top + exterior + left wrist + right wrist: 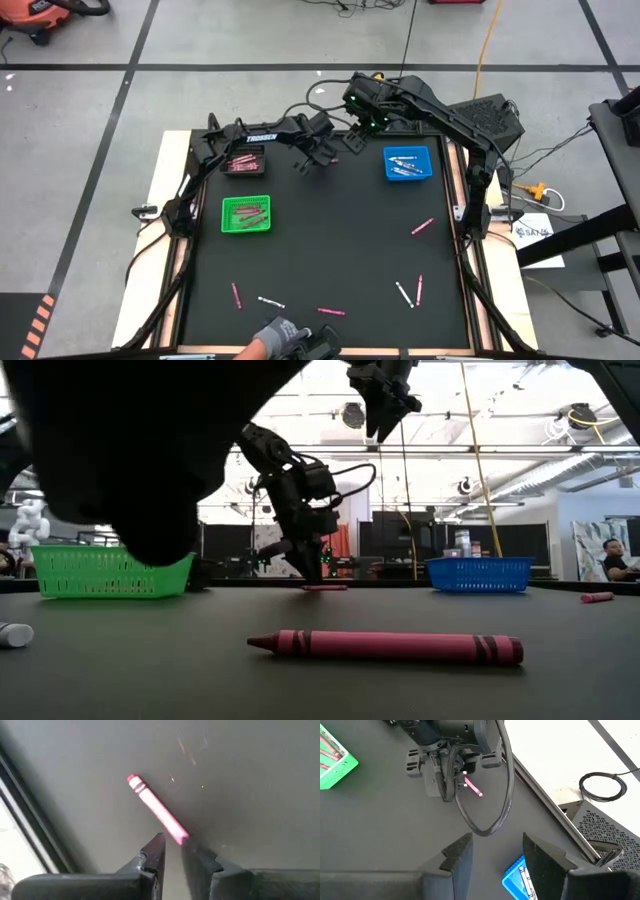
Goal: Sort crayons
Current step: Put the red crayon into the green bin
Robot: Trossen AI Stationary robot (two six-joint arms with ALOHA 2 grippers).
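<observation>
A pink crayon lies flat on the black mat near the table's far edge, also seen in the low view. My left gripper is down at the mat, open by a narrow gap, with its fingertips at the crayon's near end. My right gripper hangs open high over the far middle of the table, with nothing between its fingers. More pink and white crayons lie scattered on the mat's near half. My left gripper comes steeply from above at the pink crayon's end, which lies just before one fingertip. The crayon lies flat on the mat. I cannot tell whether a finger touches it.
A green tray and a dark tray hold pink crayons at the left. A blue tray at the far right holds white ones. A person's gloved hand reaches over the near edge. A pink crayon lies close to the low camera.
</observation>
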